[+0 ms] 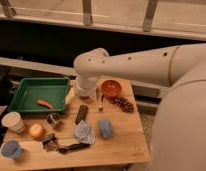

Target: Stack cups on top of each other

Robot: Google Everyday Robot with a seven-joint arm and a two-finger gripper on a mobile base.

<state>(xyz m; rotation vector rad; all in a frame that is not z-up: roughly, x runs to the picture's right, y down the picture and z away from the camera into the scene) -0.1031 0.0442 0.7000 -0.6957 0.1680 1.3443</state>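
Note:
The cream-white cup (12, 121) stands upright at the table's left edge. The shorter light-blue cup (12, 149) stands at the front left corner, apart from the cream one. My gripper (86, 93) hangs at the end of the big white arm over the back middle of the table, between the green tray and the red-orange bowl. It is far from both cups and nothing shows in it.
A green tray (26, 85) at back left holds a red-orange piece (44, 104). A red-orange bowl (111, 88), a dark cluster (124, 104), a dark bar (81, 114), a small metal cup (53, 120), an orange fruit (36, 131), a crumpled cloth (84, 133) and a blue sponge (106, 128) lie around.

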